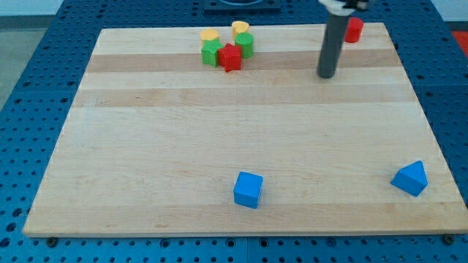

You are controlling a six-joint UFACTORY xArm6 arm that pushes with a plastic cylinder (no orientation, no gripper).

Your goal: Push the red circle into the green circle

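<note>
My tip sits just below-left of the red circle; no claw here. I'd circle right, then push left toward the green circle.

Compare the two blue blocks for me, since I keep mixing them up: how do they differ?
The blue cube sits near the bottom middle of the board; the blue wedge-like block lies at the view's bottom right, near the edge. The blue cube shows square faces; the blue wedge-like block looks angular and pointed. Both are the same blue and far from my tip.
</note>
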